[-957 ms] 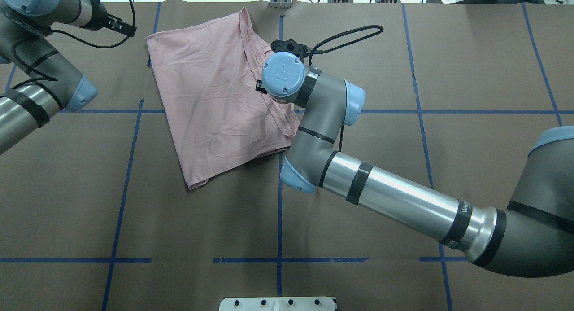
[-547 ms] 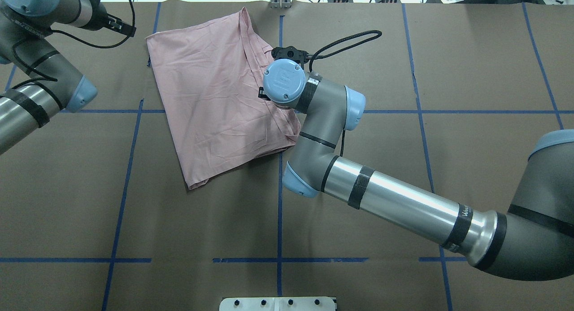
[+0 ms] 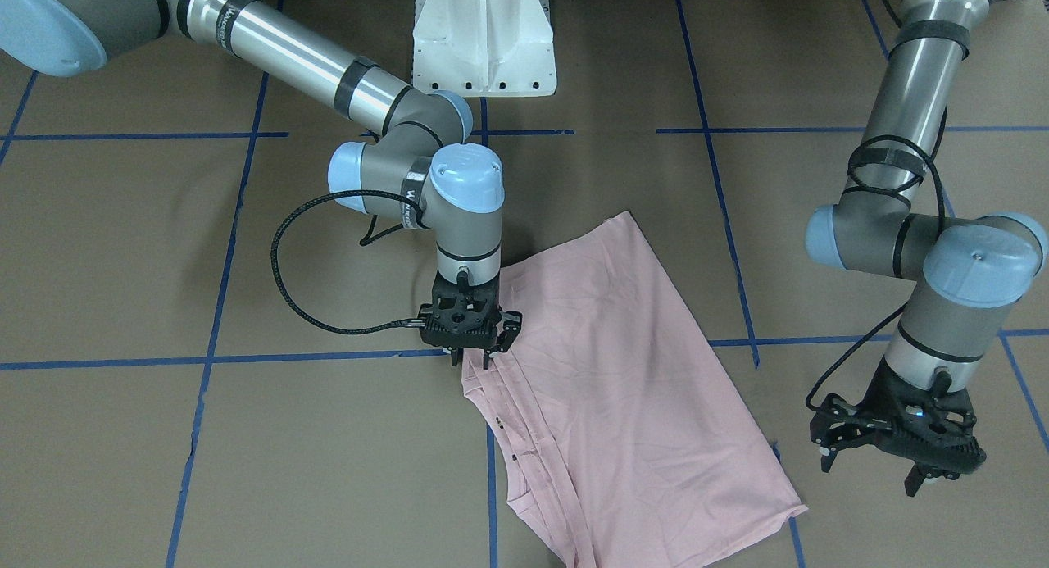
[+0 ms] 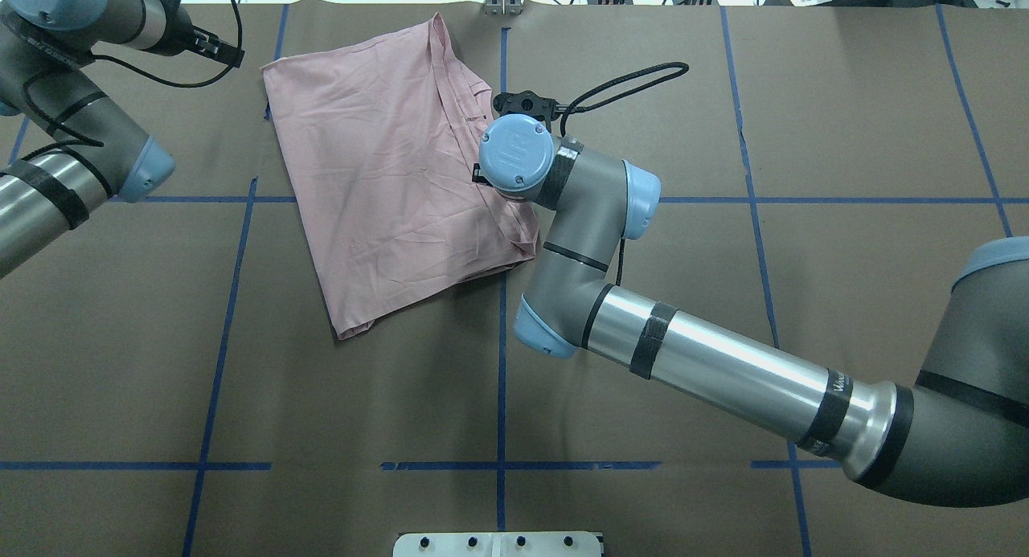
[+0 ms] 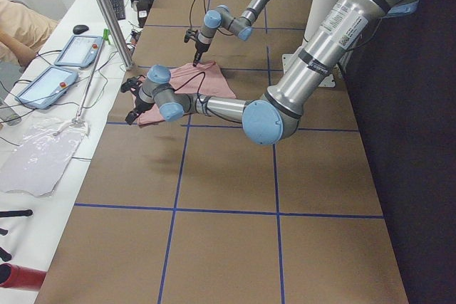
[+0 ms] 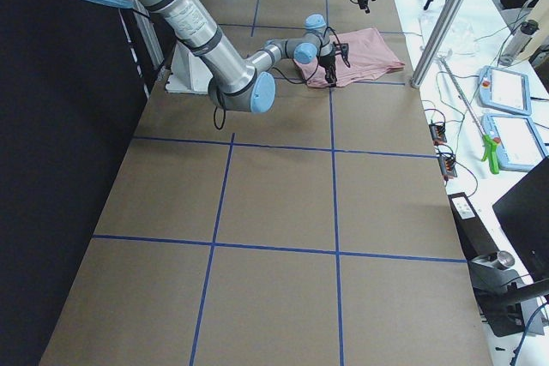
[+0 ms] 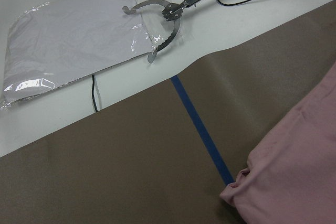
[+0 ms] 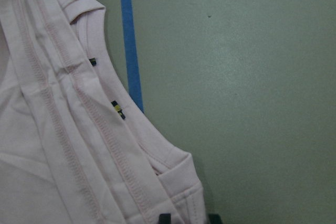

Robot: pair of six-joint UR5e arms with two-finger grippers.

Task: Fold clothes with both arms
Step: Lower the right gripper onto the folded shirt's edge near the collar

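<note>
The pale pink T-shirt [image 4: 386, 163] lies folded on the brown table, plain side up, its hems stacked along the right edge [image 8: 52, 129]. It also shows in the front view [image 3: 623, 388]. My right gripper [image 3: 472, 361] points straight down at that edge, its fingers still apart and closing around the hem. Its black body [image 4: 522, 103] peeks out past the wrist cap in the overhead view. My left gripper [image 3: 869, 474] is open and empty, hovering just off the shirt's far left corner [image 7: 294, 182].
The white pedestal base [image 3: 483, 35] stands at the robot's side. Blue tape lines [image 4: 500, 380] grid the table. Beyond the far edge lie a clear plastic bag [image 7: 68, 40], metal tongs [image 7: 163, 19], tablets [image 5: 78, 51] and an upright metal post [image 5: 107, 12].
My right arm has moved down a little, and the shirt has not visibly shifted. The left arm has not moved.
</note>
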